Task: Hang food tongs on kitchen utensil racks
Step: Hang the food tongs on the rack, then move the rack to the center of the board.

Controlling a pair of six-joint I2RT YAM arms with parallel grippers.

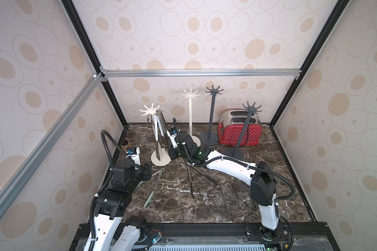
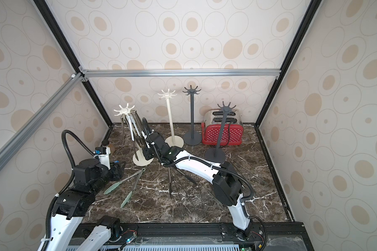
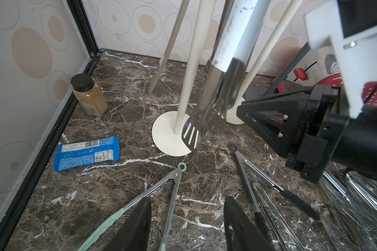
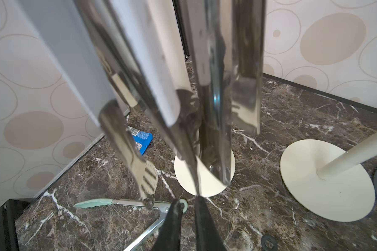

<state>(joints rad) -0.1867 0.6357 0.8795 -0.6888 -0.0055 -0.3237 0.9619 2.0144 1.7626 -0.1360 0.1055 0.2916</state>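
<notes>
Four kitchen utensil racks stand at the back: a near cream one [image 1: 149,110], a far cream one [image 1: 190,94] and two dark grey ones [image 1: 214,90] [image 1: 251,108]. Shiny steel food tongs [image 1: 159,130] hang from the near cream rack's crown. My right gripper [image 4: 188,200] is raised beside them, its jaws a narrow gap apart with only marble between; one steel blade [image 4: 216,108] ends right at a fingertip. My left gripper [image 3: 187,202] is open and empty above green-tipped tongs [image 3: 157,195] lying on the marble. Black-tipped tongs [image 3: 270,189] lie beside them.
A red and silver toaster [image 1: 239,134] stands at the back right behind a dark rack. A brown spice jar [image 3: 89,95] and a blue packet [image 3: 87,153] lie by the left wall. More steel tongs [image 3: 357,206] are piled under the right arm.
</notes>
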